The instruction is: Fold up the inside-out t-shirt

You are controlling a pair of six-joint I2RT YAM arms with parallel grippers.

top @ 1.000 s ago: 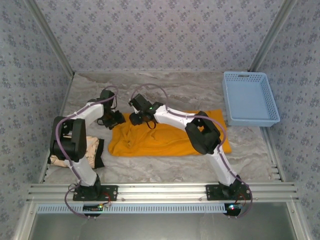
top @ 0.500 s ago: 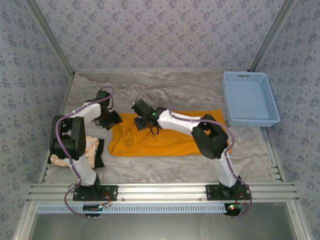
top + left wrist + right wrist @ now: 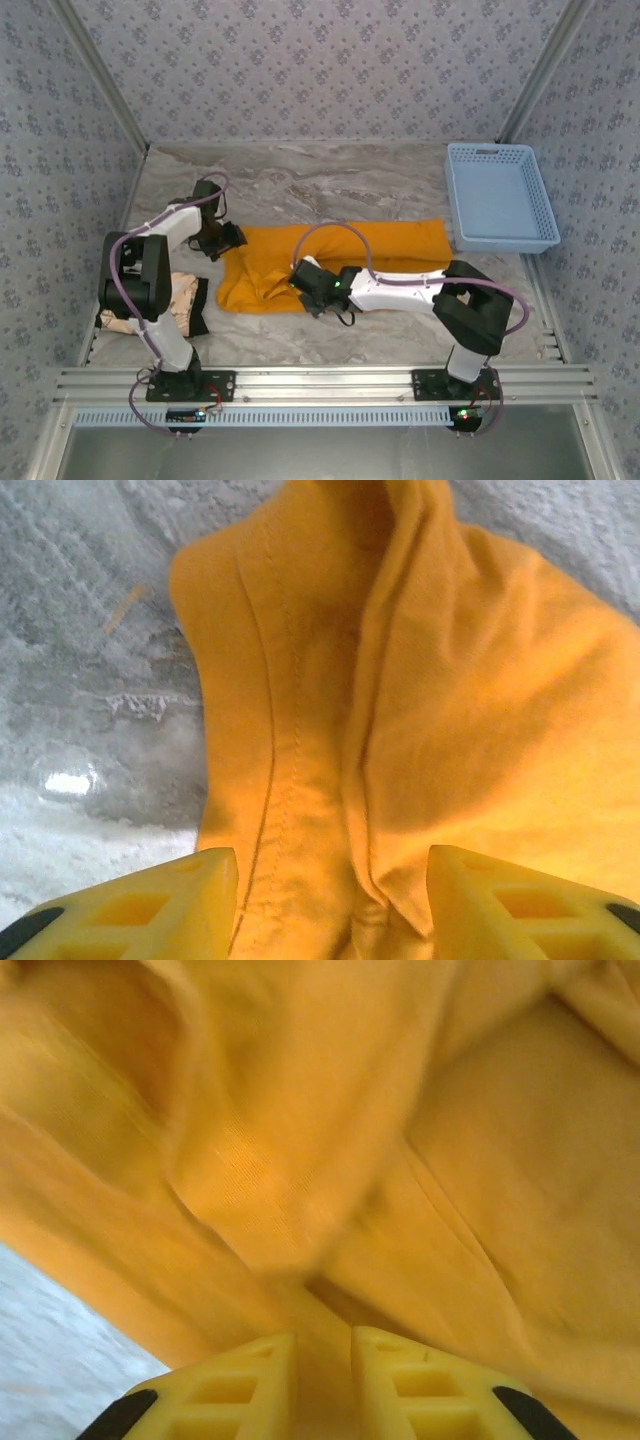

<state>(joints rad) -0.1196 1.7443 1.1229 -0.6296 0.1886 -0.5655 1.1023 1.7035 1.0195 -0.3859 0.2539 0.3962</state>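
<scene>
Both meet the t-shirt (image 3: 400, 245): left gripper (image 3: 325, 880) straddles its left edge, jaws apart; right gripper (image 3: 322, 1345) is at its near edge.

Nearly closed jaws are just over the orange t-shirt (image 3: 430, 1150).

Looking at a marbled grey-white table (image 3: 300, 185). Lying across its middle, an orange t-shirt (image 3: 400, 245), starting just beside the left tool (image 3: 234, 238), passing under the right tool (image 3: 300, 283) and stretching well to that tool's right. Sitting far right of and beyond the right tool, a blue basket (image 3: 505, 242). Lying bunched behind the left tool, toward the near edge, a beige cloth (image 3: 180, 300) with a black edge.
</scene>
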